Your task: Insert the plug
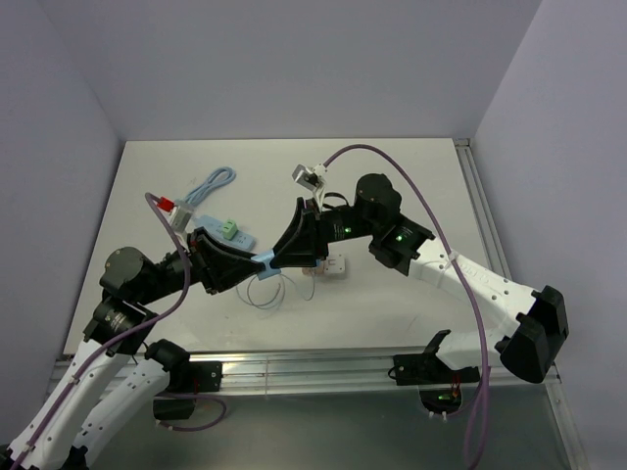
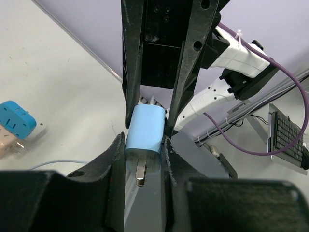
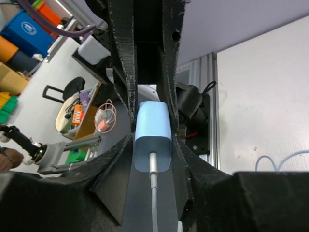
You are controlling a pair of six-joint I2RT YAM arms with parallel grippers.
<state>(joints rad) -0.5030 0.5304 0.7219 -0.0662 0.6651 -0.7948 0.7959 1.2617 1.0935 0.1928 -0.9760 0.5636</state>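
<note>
The plug (image 1: 266,262) is a light blue charger block held in the air over the table's near middle, between both arms. My left gripper (image 1: 257,264) comes at it from the left and my right gripper (image 1: 278,258) from the right. In the left wrist view the plug (image 2: 145,128) sits between my left gripper (image 2: 143,147), both jaws against its sides, and its metal prong (image 2: 140,175) points at the camera. In the right wrist view my right gripper (image 3: 152,145) is opening around the plug (image 3: 152,137), and a white cable (image 3: 154,203) leaves its end.
A white block with orange marks (image 1: 334,264) lies under the right gripper. At back left are a blue strip with a green piece (image 1: 230,230), a red and white connector (image 1: 172,208) and a coiled blue cable (image 1: 212,183).
</note>
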